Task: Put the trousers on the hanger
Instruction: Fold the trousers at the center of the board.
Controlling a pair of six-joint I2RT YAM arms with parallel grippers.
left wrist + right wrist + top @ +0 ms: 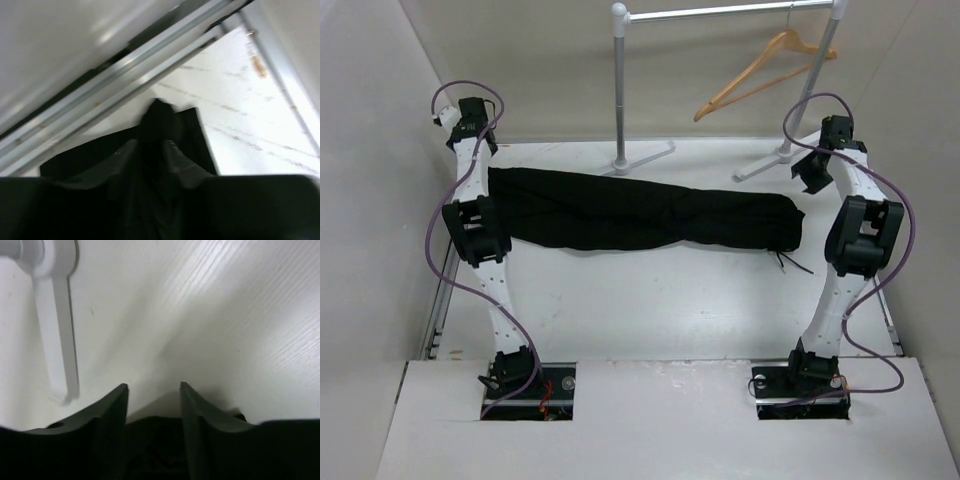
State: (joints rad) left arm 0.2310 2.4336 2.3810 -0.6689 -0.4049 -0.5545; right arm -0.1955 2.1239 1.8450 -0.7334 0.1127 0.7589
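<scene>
My left gripper (152,147) is opening above the one pair of soft black trousers (640,215); my right gripper (154,390) gapes empty; one tan wooden hanger (765,72) hangs behind.

A silver rack (620,90) stands far back on the white table (650,310).

In the top view the left arm (478,225) covers the left end of the trousers (640,215). There, the right post of the rack (620,80) runs out past the upper edge, and the hook of the hanger (782,42) is too small to make out against the bar. The left wrist view is blurred and black on black below, so the jaws cannot be told from the cloth, nor whether they grip it, while in the right wrist view the rack's foot (55,330) is cut off at the upper left corner.
</scene>
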